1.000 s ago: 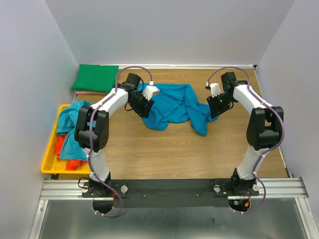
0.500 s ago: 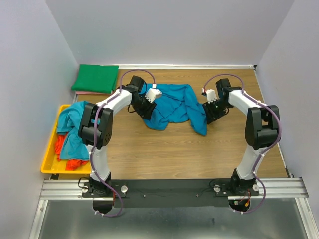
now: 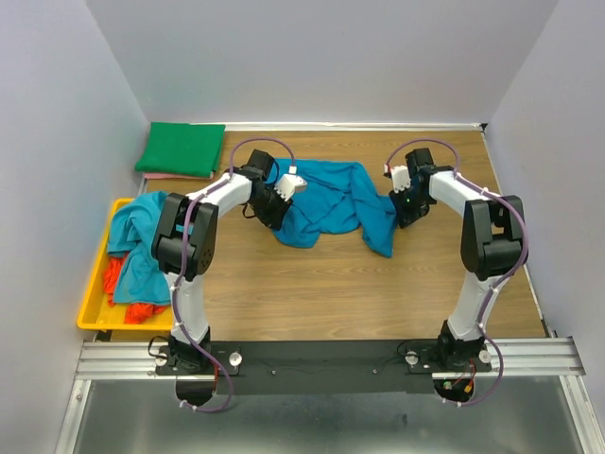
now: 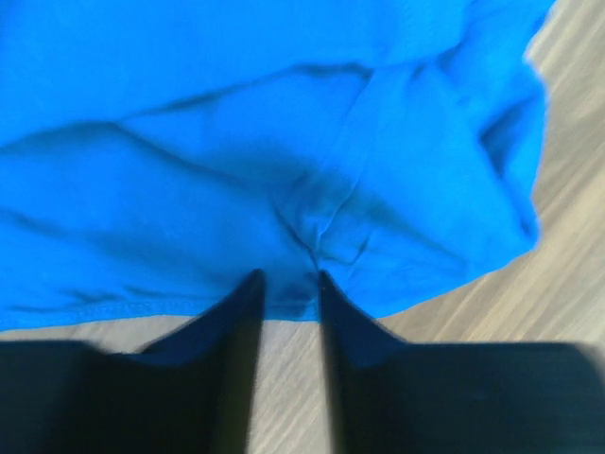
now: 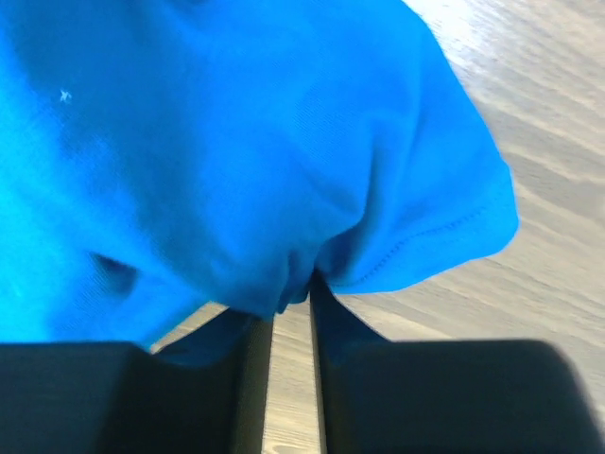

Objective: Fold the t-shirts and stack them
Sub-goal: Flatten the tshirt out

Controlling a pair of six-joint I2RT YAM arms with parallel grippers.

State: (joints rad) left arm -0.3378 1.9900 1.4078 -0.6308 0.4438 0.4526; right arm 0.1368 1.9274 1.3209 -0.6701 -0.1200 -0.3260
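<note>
The top camera looks down and forward from behind the arm bases, far enough to show the whole light-brown wooden table (image 3: 284, 284). Each wrist camera looks closely past its own tips, left gripper (image 4: 288, 282) and right gripper (image 5: 288, 301), at the crumpled teal-blue cloth t-shirt (image 3: 331, 203) just ahead, seemingly opposite edges; all three views share it.

The top view is bright and evenly lit from above. It is sharp throughout, and the arms cast only faint, soft shadows on the table (image 3: 312, 284). Both wrist views are softer. In the left one the shirt (image 4: 236, 142) is mildly blurred, and the left fingers (image 4: 227, 378) are dark, unfocused shapes. In the right one the shirt glows saturated blue, brightest at the left. The right fingers (image 5: 227, 388) are black and blurred, and pale glare washes out the table at the top, right of centre.
</note>
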